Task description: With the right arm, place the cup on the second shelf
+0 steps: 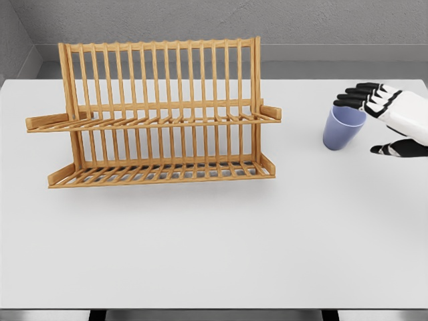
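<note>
Blue cup (pixel 344 128) stands upright on the white worktop (pixel 214 234), approx 3 o'clock from the middle of the view, well apart from the rack. Rim is up, body tapers to the base, a faint shadow at its foot.

Right hand (pixel 391 120) comes in from the 3 o'clock edge, white w/ black fingertips. Its fingers (pixel 358 97) are held close together and reach over the cup's far rim at approx 1 o'clock of the cup; the thumb (pixel 394 150) hangs lower, at approx 4 o'clock of the cup, w/ a gap between thumb and cup wall. Hand is not closed on anything; whether the fingertips touch the rim can't be told from this angle.

Wooden dish rack (pixel 157 110) sits at approx 10 o'clock, two tiers of slats plus a tall slatted back. Upper shelf (pixel 154 122) runs across the rack's mid height; lower shelf (pixel 160 172) rests just above the worktop. Neither tier carries the cup.

Grey wall (pixel 214 20) runs along 12 o'clock behind the worktop's far edge.
</note>
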Robot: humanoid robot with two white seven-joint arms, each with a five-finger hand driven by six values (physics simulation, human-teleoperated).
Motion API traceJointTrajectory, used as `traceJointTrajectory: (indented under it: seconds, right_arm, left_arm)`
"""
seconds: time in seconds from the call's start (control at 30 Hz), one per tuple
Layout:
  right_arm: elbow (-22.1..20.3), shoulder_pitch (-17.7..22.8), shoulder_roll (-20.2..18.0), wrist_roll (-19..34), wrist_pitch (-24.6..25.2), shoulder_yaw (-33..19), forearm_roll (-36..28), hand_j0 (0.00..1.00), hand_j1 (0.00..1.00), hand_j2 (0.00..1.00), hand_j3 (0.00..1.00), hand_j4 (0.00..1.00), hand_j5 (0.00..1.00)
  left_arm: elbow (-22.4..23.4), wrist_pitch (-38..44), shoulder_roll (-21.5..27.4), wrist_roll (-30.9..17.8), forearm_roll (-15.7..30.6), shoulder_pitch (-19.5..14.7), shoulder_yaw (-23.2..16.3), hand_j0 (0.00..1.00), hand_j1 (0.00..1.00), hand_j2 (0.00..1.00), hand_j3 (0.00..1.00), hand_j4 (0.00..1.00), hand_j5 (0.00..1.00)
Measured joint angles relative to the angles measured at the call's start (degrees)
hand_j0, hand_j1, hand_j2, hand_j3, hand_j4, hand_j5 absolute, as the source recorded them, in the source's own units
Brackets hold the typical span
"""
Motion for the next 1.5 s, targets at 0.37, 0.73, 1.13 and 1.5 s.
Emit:
traceJointTrajectory:
  seconds: [0.37,0.73,1.13,1.5]
  right_arm:
    - [3.1,-5.36,-0.83,17.78,-0.02,-4.66,-0.67,1.0,1.0,1.0,1.0,1.0,1.0]
    - [14.18,-29.44,7.2,26.29,3.49,13.98,-0.8,1.0,1.0,1.0,1.0,1.0,1.0]
    - [24.73,-32.52,11.34,26.52,3.44,21.23,1.09,1.0,1.0,1.0,1.0,1.0,1.0]
    - [31.93,-36.65,15.62,26.52,3.83,25.93,1.33,1.0,1.0,1.0,1.0,1.0,1.0]
  left_arm:
    - [0.0,0.0,0.0,0.0,0.0,0.0,0.0,1.0,1.0,1.0,1.0,1.0,1.0]
    - [0.0,0.0,0.0,0.0,0.0,0.0,0.0,1.0,1.0,1.0,1.0,1.0,1.0]
    - [0.0,0.0,0.0,-0.01,0.0,0.0,0.0,1.0,1.0,1.0,1.0,1.0,1.0]
    - [0.0,0.0,0.0,-0.01,0.0,0.0,0.0,1.0,1.0,1.0,1.0,1.0,1.0]
